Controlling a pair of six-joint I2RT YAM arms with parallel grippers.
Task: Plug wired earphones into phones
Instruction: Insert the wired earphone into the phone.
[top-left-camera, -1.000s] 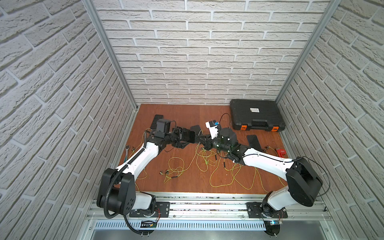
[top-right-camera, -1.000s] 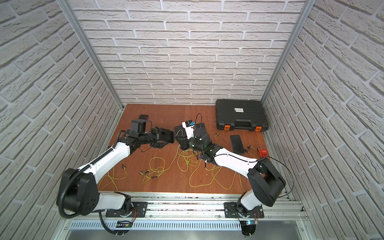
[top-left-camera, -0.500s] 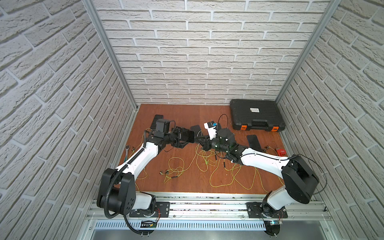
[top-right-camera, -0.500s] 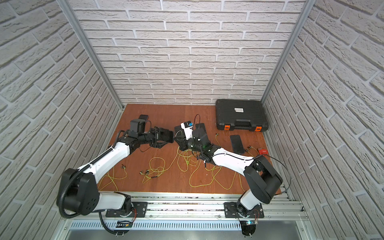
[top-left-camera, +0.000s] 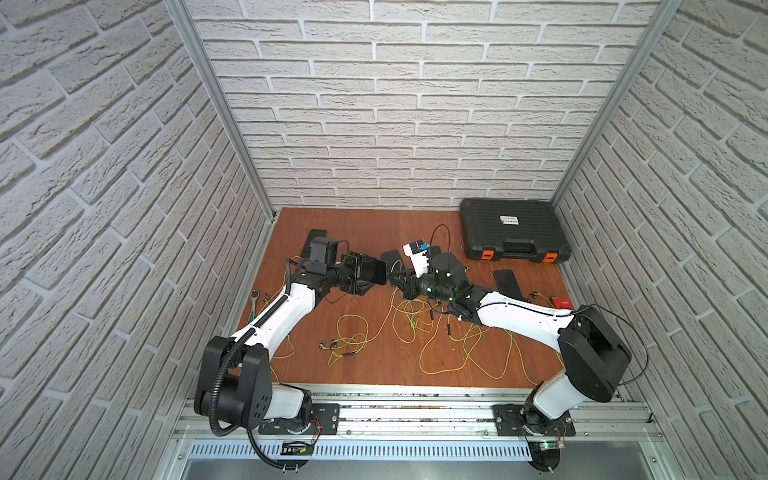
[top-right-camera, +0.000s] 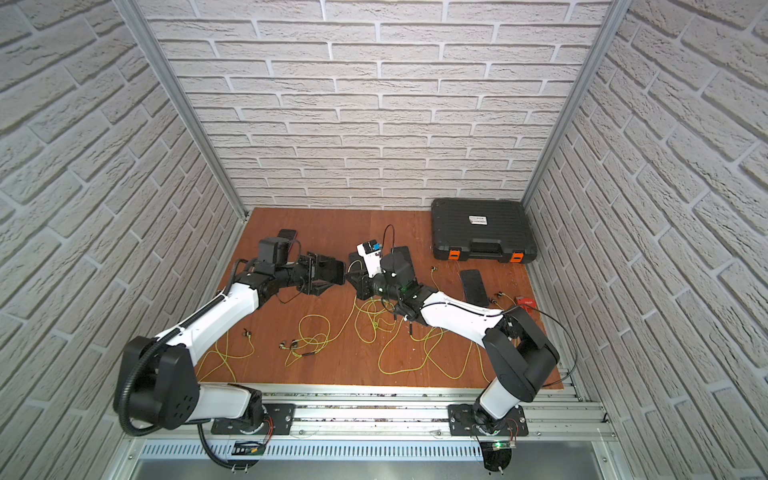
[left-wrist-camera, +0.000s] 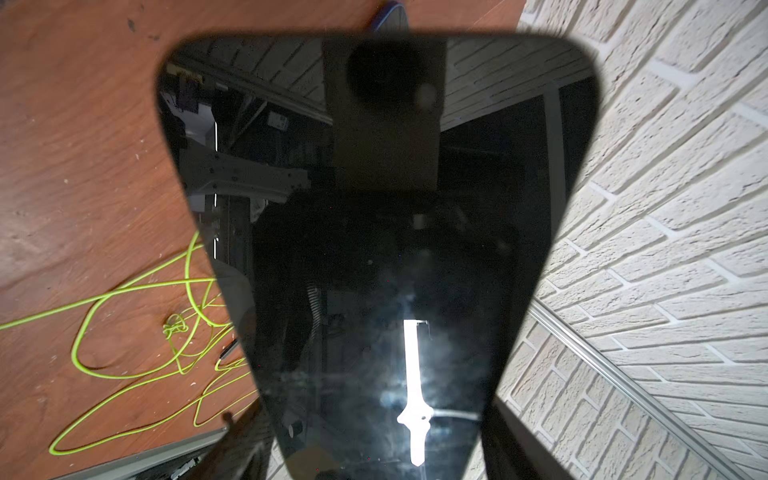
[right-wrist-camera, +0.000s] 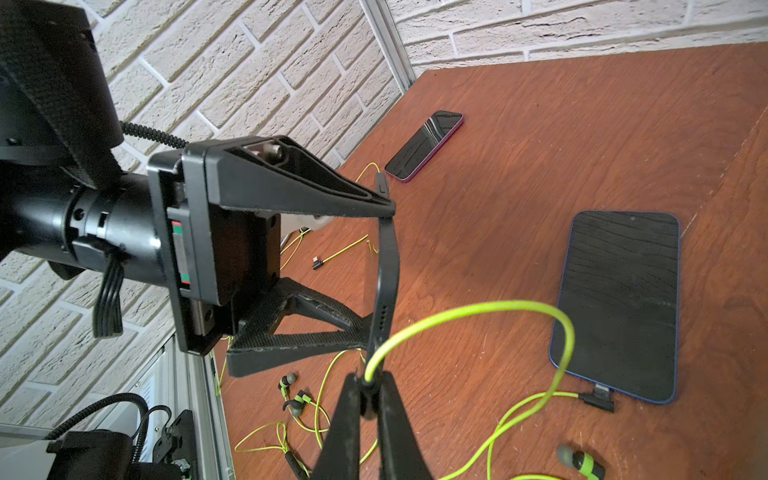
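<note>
My left gripper (top-left-camera: 362, 272) is shut on a black phone (top-left-camera: 376, 271), lifted above the table with its free end toward the right arm. That phone (left-wrist-camera: 374, 249) fills the left wrist view; a finger (left-wrist-camera: 245, 440) shows beside it. My right gripper (right-wrist-camera: 368, 392) is shut on a small dark plug whose yellow-green earphone cord (right-wrist-camera: 478, 309) loops away. The plug sits just off the edge-on end of the held phone (right-wrist-camera: 386, 270). In both top views the right gripper (top-left-camera: 394, 282) almost meets that phone (top-right-camera: 334, 272). A blue-edged phone (right-wrist-camera: 619, 303) lies flat with a plug (right-wrist-camera: 598, 397) in it.
Yellow-green earphone cords (top-left-camera: 415, 328) sprawl over the wooden table (top-left-camera: 374, 374). Other phones lie at the right (top-left-camera: 507, 282) and the back left (top-left-camera: 318, 240). A ribbed black case (top-left-camera: 513, 235) stands at the back right, with a small red thing (top-left-camera: 561, 302) near the right wall.
My right gripper has crept left with the plug toward the held phone's end. The left arm and its phone have shifted slightly left.
</note>
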